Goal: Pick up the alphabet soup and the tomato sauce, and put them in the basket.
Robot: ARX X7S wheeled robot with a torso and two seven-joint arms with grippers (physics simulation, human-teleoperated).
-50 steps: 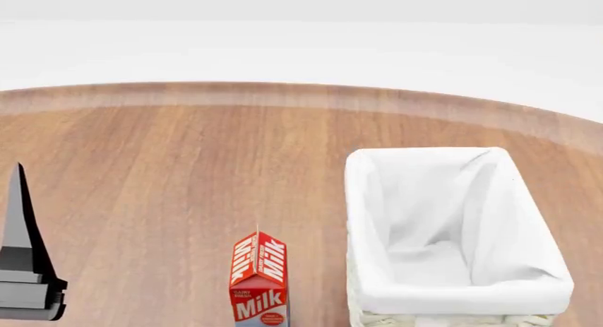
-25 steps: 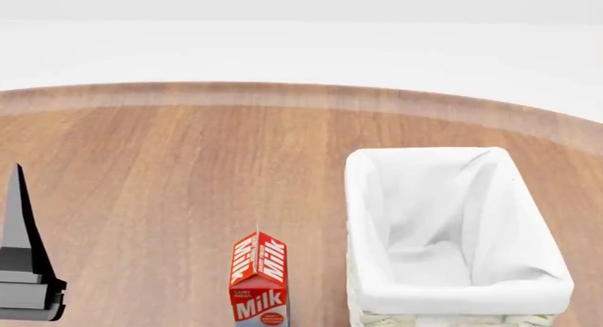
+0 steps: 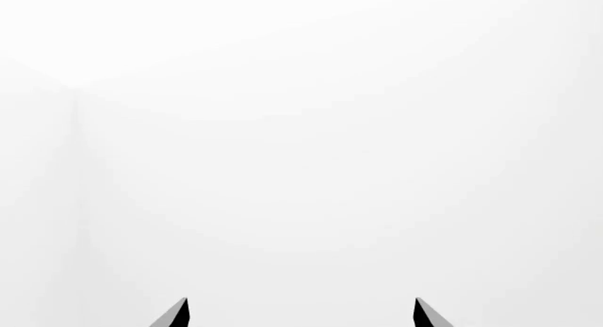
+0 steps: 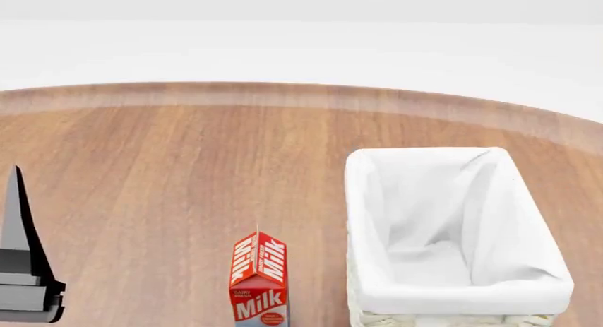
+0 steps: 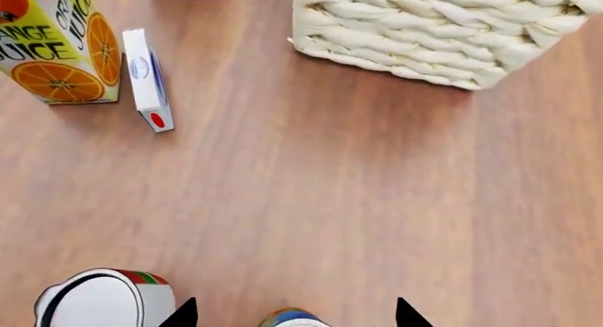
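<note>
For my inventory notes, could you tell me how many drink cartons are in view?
2: a milk carton left of the basket; an orange juice carton beside a small white box. Others may be hidden.

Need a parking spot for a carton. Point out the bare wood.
Free: the wide stretch of table left of the basket and beyond the milk carton. Crowded: in the right wrist view, near the orange juice carton, small box and cans.

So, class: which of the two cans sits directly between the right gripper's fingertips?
The blue-topped alphabet soup, centred between the right gripper fingertips; the tomato sauce sits off to one side.
</note>
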